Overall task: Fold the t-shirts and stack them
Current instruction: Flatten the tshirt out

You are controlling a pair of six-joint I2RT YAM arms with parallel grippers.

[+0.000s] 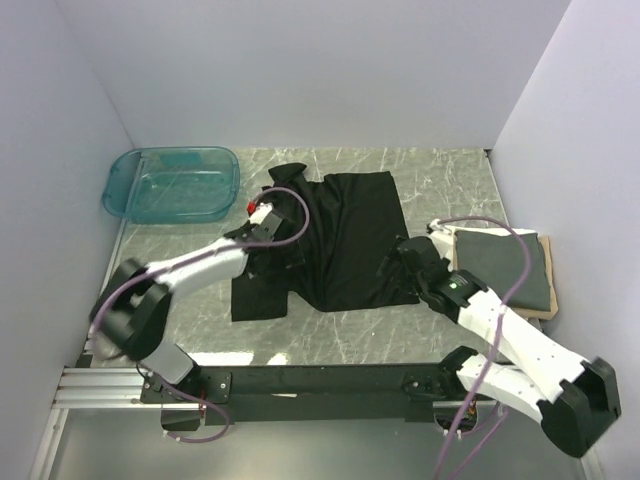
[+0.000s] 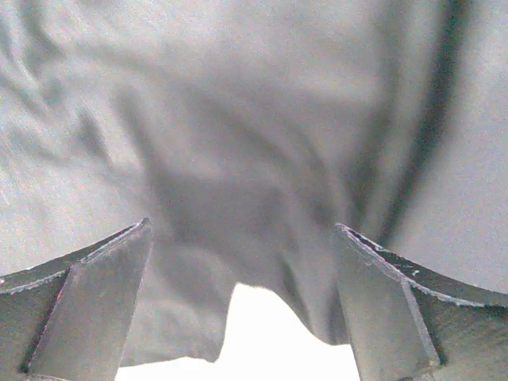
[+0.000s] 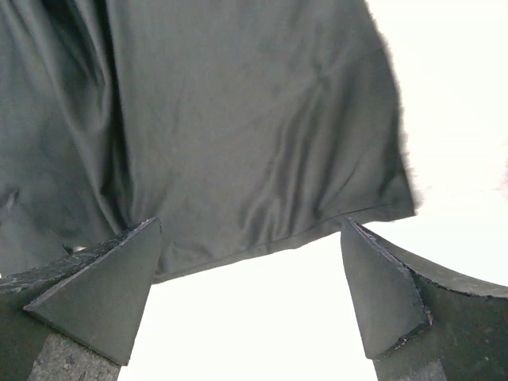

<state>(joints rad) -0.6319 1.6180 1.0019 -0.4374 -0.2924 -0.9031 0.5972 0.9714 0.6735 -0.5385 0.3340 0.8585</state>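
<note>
The left tool (image 2: pixel 242 238) and right tool (image 3: pixel 250 230) both gape wide over the soft, creased black t-shirt (image 1: pixel 345 240).

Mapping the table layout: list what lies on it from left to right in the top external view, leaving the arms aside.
teal tub → black t-shirt → dark grey t-shirt

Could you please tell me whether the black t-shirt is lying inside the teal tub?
No, the black t-shirt lies spread on the table, apart from the teal tub.
</note>
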